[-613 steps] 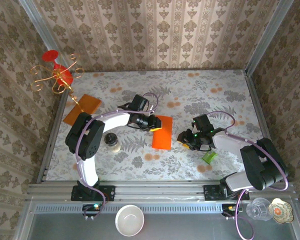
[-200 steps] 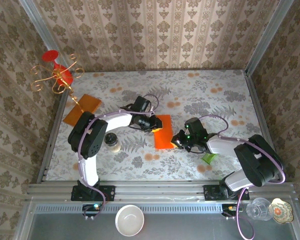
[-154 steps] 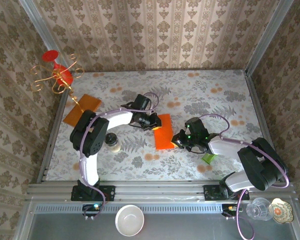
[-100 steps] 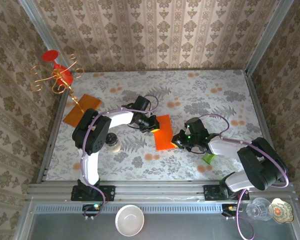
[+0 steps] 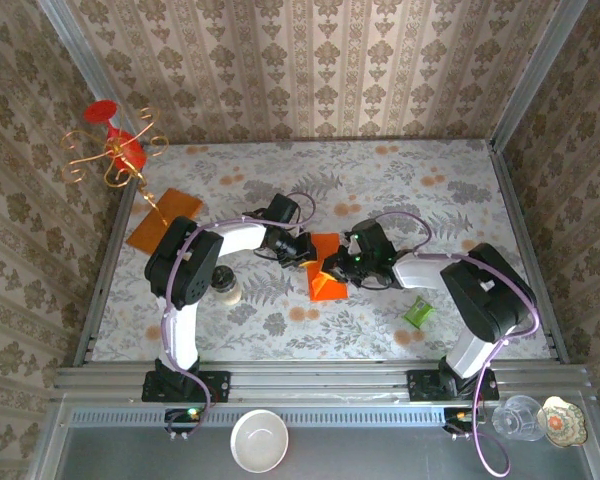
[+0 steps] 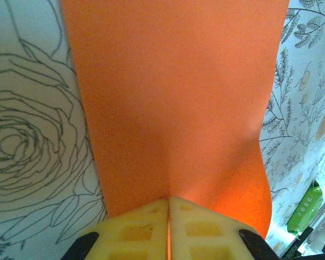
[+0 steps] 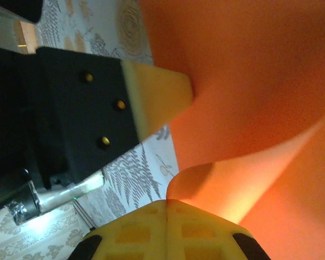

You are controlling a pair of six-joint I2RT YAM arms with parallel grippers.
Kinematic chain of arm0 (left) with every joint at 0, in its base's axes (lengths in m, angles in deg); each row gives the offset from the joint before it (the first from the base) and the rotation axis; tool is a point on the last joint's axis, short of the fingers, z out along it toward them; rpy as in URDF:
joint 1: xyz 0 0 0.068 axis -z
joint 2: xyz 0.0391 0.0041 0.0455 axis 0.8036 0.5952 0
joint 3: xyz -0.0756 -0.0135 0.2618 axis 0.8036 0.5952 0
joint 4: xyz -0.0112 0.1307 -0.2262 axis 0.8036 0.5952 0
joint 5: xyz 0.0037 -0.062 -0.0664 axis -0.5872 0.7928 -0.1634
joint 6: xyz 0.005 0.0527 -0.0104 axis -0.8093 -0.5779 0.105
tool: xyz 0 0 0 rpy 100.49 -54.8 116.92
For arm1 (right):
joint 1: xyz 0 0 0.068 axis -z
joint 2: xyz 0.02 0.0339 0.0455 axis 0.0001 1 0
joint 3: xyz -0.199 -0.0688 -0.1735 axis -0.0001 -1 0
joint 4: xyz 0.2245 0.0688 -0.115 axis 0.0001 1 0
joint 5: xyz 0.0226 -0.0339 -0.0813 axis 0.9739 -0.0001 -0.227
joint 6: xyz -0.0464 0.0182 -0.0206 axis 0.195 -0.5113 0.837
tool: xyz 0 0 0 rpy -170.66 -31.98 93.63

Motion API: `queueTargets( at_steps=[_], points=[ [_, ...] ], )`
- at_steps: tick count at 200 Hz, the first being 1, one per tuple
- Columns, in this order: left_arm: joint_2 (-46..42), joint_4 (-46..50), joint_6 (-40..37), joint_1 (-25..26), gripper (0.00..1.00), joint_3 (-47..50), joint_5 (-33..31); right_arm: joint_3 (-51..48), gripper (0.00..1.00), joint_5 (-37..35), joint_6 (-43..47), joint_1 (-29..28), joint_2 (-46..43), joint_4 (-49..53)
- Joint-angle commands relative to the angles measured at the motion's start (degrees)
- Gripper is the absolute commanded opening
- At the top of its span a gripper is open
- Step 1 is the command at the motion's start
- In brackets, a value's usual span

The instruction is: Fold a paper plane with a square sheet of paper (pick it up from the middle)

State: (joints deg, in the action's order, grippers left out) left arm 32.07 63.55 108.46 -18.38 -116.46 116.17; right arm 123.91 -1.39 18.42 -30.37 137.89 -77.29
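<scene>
Open room spans the floral-patterned tabletop's (image 5: 400, 175) far half; nearer, a small dark-lidded jar (image 5: 224, 285) and a green packet (image 5: 417, 314) obstruct.

Damask wallpaper in beige and brown, laid in vertical bands, covers the back wall (image 5: 310, 70), the left wall (image 5: 25, 210) and the right wall (image 5: 575, 190), closing the table (image 5: 430, 165) in on three sides. Bare aluminium posts (image 5: 75, 50) run up the two far corners. The table wears a pale cloth (image 5: 280, 320) printed with grey leaves and small orange blossoms. Close up in the left wrist view, the print shows as a line-drawn rose (image 6: 21, 141) and fern sprays (image 6: 309, 65). Along the near edge lie grooved aluminium rails (image 5: 310, 380), and nearer still a flat grey ledge (image 5: 380, 445). The light is soft and even, with only faint shadows on the cloth.
</scene>
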Motion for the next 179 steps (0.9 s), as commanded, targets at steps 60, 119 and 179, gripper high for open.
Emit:
queueTargets(
  at_steps=[60,119,179],
  points=[
    [0.4,5.7,-4.5,-2.7,0.13,-7.2,1.9,2.4,0.0,-6.2,1.9,-1.7,3.7,3.6],
    [2.9,5.1,-3.6,-2.4,0.11,-5.0,0.9,1.5,0.0,-6.0,0.0,-1.7,4.8,-0.7],
    [3.1,4.6,-3.4,-2.4,0.1,-2.9,-0.5,3.0,0.0,-6.3,-0.4,-1.8,6.4,-2.0]
  ],
)
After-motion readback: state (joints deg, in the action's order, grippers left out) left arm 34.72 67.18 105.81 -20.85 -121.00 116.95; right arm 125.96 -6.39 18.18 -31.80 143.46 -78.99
